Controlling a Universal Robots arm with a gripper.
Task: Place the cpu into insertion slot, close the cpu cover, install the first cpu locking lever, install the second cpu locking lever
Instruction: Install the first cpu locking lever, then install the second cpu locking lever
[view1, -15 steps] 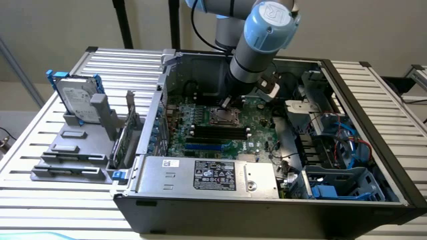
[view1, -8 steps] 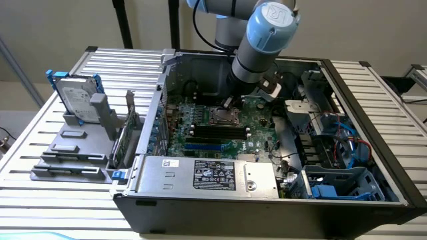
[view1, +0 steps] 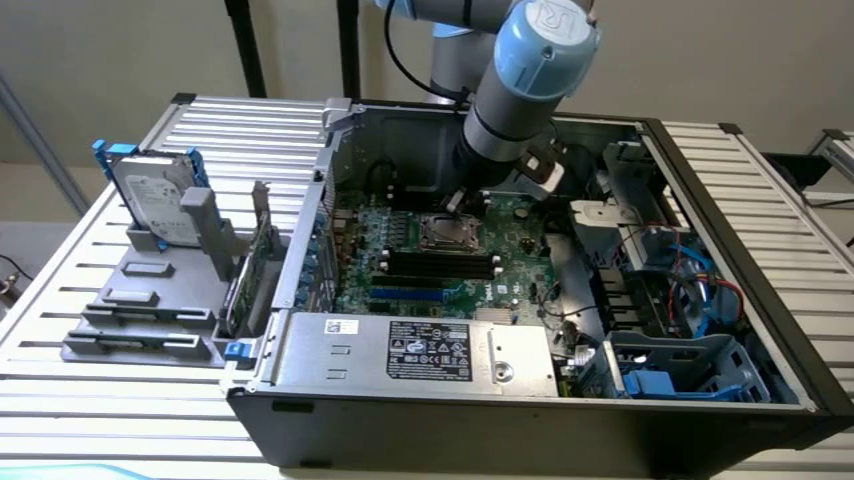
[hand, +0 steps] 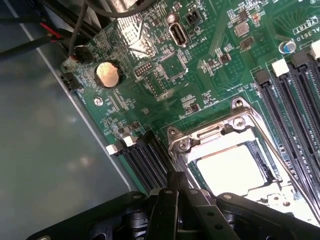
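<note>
The cpu (hand: 232, 167) lies in the insertion slot (view1: 447, 235) on the green board, its silvery top showing through the window of the cpu cover (hand: 210, 136), which lies flat over it. My gripper (hand: 173, 182) is shut, its dark fingertips pressed together with nothing visible between them, right at one corner of the socket frame. A thin metal lever (hand: 287, 167) runs along one side of the socket. In the exterior view the arm reaches down into the open computer case and the gripper (view1: 463, 203) hangs just above the socket's far edge.
Black memory slots (hand: 295, 90) run beside the socket, and more dark connectors (hand: 145, 160) sit near my fingertips. A coin battery (hand: 107, 74) and cables lie by the case wall. The power supply (view1: 400, 350) and drive cages (view1: 681, 370) crowd the case; a hard drive (view1: 154, 200) stands outside.
</note>
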